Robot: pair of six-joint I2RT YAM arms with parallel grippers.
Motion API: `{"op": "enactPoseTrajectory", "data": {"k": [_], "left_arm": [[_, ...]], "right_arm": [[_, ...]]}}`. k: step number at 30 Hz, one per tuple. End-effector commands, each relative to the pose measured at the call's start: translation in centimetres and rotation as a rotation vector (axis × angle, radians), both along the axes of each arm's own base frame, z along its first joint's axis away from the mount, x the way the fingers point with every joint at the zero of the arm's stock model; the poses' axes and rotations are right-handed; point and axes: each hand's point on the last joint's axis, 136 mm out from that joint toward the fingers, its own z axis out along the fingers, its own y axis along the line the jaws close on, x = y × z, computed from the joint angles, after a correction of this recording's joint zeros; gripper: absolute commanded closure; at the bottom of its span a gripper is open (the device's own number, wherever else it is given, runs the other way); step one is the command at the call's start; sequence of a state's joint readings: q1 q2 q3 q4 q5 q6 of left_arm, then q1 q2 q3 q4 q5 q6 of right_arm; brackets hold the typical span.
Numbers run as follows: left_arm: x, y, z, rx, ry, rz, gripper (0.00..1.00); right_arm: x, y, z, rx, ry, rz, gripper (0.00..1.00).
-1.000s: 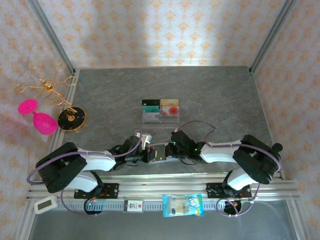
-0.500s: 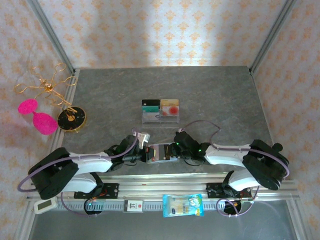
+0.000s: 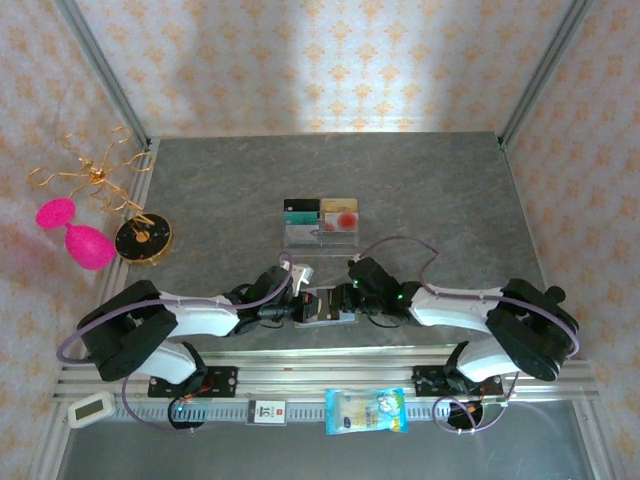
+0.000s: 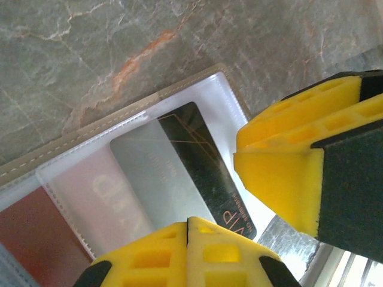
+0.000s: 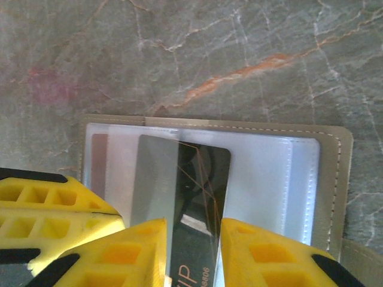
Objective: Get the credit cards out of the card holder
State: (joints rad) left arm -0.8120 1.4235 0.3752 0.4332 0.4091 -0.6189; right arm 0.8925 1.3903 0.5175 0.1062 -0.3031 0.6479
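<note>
– Closer in, my left hand (image 4: 231,200) is edging, held shut. And the card holder (image 5: 334,173)?
– Lying open on the marbled bench (image 5: 239,54), its glossy black credit card (image 5: 203,173) under my right hand (image 5: 192,239), narrowly parted.

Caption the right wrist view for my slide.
Right pincer poised over a dark credit card lying on the open card holder on a marbled table.

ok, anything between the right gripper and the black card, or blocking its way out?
Nothing visible between them. The black card lies between the fingers of the right gripper, partly out of the card holder. The left gripper sits just left of the card and may crowd the pull.
</note>
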Motion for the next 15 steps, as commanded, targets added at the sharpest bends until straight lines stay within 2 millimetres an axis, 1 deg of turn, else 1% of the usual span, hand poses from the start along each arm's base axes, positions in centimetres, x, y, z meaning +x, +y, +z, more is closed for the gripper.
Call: {"op": "enactPoseTrajectory", "data": {"k": [1, 6, 11, 14, 15], "left_arm": [[0.3, 0.3, -0.7, 0.035, -0.022, 0.005, 1.00], [-0.5, 0.9, -2.7, 0.072, 0.031, 0.004, 1.00], [-1.4, 1.4, -3.9, 0.088, 0.070, -0.006, 1.00], [-1.7, 1.6, -4.2, 0.090, 0.076, -0.005, 1.00], [-1.7, 1.6, -4.2, 0.089, 0.077, -0.007, 1.00]], "right_arm": [[0.1, 0.5, -0.1, 0.011, -0.008, 0.030, 0.71], [0.0, 0.6, -0.8, 0.005, 0.013, 0.030, 0.71], [-0.3, 0.9, -1.2, 0.025, 0.034, 0.036, 0.72], [-0.2, 0.9, -1.2, 0.033, 0.032, 0.025, 0.77], [0.0, 0.7, -1.2, 0.026, 0.030, 0.013, 0.80]]}}
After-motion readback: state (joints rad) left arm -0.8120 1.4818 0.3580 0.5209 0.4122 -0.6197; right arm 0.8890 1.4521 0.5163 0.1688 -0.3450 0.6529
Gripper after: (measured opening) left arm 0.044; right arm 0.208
